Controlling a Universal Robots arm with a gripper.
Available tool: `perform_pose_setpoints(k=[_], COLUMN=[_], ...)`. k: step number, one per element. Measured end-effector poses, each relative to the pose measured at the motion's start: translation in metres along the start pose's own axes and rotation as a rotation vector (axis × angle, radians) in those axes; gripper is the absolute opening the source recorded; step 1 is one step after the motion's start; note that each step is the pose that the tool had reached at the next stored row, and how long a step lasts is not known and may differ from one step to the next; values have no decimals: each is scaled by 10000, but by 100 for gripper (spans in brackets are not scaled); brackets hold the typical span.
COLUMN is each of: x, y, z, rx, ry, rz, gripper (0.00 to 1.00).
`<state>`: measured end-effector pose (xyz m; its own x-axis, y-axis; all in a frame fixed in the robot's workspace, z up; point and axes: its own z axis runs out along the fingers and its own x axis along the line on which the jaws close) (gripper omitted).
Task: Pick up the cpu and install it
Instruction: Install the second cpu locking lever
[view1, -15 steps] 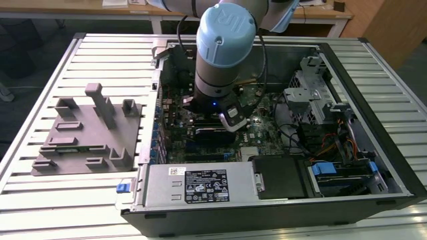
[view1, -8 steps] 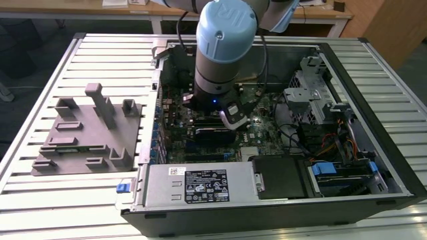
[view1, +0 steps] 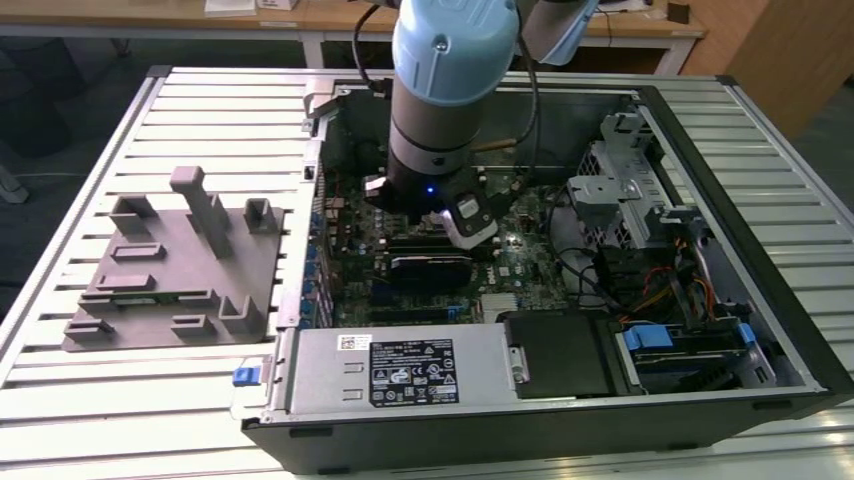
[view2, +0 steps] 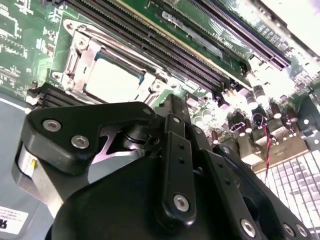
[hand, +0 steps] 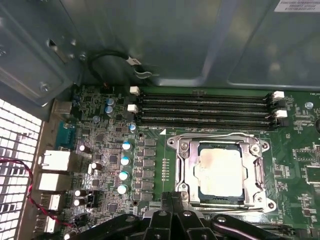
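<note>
Where it sits in the socket frame (hand: 222, 172), cpu (hand: 220, 170) shows pale silver square top; claw state: shut, empty.

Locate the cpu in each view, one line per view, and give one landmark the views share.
Exterior view: I cannot make the cpu out; the arm stands over the motherboard inside the open case.
First wrist view: cpu lies in the metal-framed socket, below the memory slots.
Second wrist view: cpu in the same socket, above the black gripper linkage.
Shared landmark: the memory slots beside the socket, in both wrist views.

A slatted metal table (view1: 80, 400) carries a grey fixture (view1: 174, 265) beside an open computer case (view1: 561, 300)
</note>
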<state>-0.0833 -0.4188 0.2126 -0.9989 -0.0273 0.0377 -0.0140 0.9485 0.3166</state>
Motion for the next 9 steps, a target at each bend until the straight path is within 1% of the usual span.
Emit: perform_pose_setpoints(k=[6,9], x=[0,2], y=[2,13], z=[-7,-40], rx=[-6,-4], ry=[-1,0], rz=[-1,0], gripper=[11,11])
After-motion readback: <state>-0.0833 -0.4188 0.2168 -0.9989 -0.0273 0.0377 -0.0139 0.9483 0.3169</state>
